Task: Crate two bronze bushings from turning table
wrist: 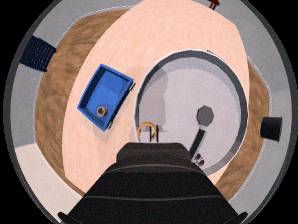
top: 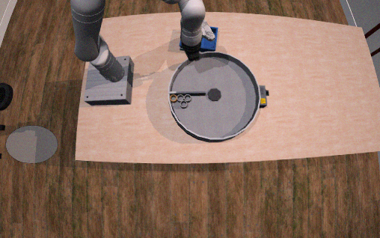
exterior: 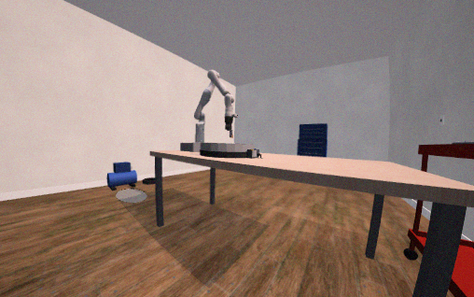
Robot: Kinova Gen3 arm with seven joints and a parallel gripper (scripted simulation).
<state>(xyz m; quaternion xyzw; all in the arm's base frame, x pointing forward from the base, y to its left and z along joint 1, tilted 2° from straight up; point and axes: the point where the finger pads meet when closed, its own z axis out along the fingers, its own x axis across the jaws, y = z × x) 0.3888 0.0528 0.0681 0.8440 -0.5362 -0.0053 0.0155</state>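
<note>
Location type: workshop or lab. Indicators: a bench-mounted robot arm (top: 192,15) (exterior: 203,100) and a red wheeled cart (exterior: 443,150).
</note>
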